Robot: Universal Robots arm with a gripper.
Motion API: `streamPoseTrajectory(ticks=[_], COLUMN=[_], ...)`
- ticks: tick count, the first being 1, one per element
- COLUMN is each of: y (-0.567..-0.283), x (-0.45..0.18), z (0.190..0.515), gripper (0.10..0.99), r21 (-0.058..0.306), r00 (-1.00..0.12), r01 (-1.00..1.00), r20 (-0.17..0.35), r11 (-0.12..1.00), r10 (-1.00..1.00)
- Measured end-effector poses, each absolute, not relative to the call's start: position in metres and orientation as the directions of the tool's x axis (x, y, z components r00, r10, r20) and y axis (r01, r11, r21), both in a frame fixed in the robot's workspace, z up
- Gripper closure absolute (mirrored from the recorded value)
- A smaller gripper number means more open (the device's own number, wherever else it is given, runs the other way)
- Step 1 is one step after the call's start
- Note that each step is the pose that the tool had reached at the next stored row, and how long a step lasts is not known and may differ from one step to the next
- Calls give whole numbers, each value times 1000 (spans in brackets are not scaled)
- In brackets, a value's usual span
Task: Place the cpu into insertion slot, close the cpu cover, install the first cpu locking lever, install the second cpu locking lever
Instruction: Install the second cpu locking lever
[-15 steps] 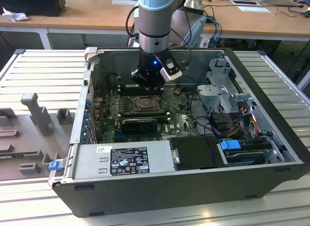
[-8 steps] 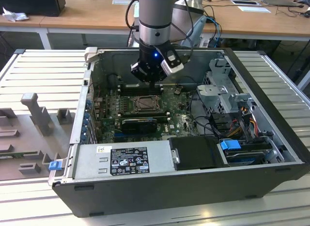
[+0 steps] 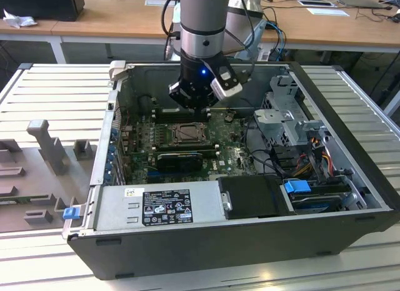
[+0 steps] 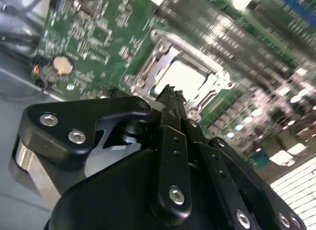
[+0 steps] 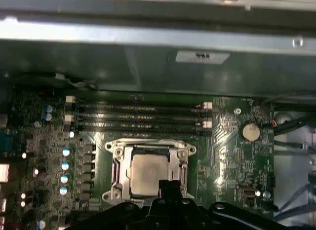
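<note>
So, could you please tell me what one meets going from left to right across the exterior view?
Grey holder on the table → blue clip → cpu in its slot, gripper above it → silver drive cage → blue latch.

From my station, my arm is a thick silver-grey cylindrical tube point(image 3: 203, 13) ending in a black wrist block lit by one small blue light point(image 3: 203, 72). A silver-and-black box-shaped camera module point(image 3: 226, 80) is bolted on at its four o'clock, and black cables point(image 3: 167, 16) loop past the tube at nine o'clock. In the second wrist view my matte black, blocky plastic-and-metal gripper point(image 4: 170, 94) shows rounded linkage plates fastened with bright silver screws point(image 4: 49, 120).
</note>
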State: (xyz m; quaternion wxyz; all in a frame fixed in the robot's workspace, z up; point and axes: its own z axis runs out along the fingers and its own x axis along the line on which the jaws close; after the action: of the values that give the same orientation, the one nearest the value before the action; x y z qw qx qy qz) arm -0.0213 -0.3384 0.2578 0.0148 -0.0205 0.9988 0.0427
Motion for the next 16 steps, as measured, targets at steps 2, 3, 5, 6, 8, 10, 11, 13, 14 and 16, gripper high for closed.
streamPoseTrajectory(ticks=[2,3,5,6,8,10,11,13,14,16], y=[-347,-352,-359,-362,-364,-367,-371,-377,-378,-379], x=[-21,-21,-21,-21,-21,-22,-23,-29,-34,-42], z=[258,257,256,255,252,248,245,242,242,241], gripper=[980,980,980,980,980,980,980,980,980,980], r21=[85,86,86,87,91,96,99,106,110,116], r00=[-999,-999,-999,-999,-999,-999,-999,-999,-999,-999], r01=[-41,-40,-39,-39,-39,-39,-39,-39,-39,-39], r20=[-18,-6,3,7,8,8,8,7,7,7], r11=[996,996,995,995,995,995,994,994,993,992], r10=[-40,-40,-40,-40,-40,-40,-40,-40,-40,-40])
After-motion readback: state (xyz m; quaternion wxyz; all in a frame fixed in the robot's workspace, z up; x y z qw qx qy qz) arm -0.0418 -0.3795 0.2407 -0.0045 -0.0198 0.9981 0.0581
